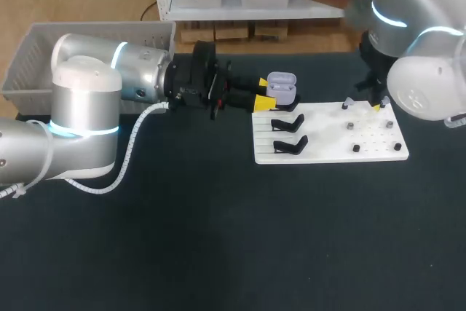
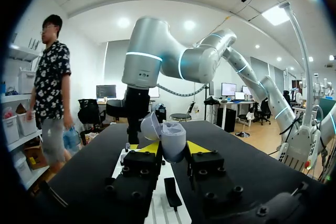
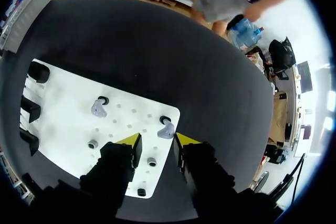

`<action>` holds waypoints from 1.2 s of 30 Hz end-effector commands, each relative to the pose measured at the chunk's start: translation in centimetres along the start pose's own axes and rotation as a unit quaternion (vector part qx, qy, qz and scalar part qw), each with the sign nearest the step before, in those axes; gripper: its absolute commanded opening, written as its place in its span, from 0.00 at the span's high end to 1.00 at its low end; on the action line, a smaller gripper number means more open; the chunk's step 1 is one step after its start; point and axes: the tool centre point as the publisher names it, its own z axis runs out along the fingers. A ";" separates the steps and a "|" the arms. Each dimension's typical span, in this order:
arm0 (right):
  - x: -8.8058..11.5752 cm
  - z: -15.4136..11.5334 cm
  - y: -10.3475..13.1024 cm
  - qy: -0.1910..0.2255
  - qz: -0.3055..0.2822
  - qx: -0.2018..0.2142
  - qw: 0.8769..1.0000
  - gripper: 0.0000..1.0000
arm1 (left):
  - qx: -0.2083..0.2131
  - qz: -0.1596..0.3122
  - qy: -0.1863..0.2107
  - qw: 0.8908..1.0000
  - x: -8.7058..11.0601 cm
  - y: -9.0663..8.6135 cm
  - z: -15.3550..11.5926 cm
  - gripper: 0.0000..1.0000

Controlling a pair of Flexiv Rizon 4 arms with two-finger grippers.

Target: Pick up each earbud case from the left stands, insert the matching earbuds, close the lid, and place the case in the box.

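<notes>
Left wrist view: the left fingers [image 2: 148, 148] clamp the open lavender earbud case [image 2: 169, 139] from both sides; in the head view it hangs at the white board's [image 1: 328, 152] 10 o'clock corner. The right fingers [image 3: 130, 141] stand apart near the board's 1 o'clock corner, a lavender earbud [image 3: 166, 129] just ahead of their gap. They should, I judge, drop straight, centre on it and close softly, with the case held level.

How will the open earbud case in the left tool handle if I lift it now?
The earbud case looks smooth and rounded, so it may slip or twist in the left tool. Its open lid sticks out to one side and could snag. Being small, it is probably light.
</notes>
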 end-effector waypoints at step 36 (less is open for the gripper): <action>-0.2 0.5 -0.4 0.000 0.009 0.009 1.000 1.00 | -0.001 0.001 -0.001 1.000 0.1 0.0 0.0 1.00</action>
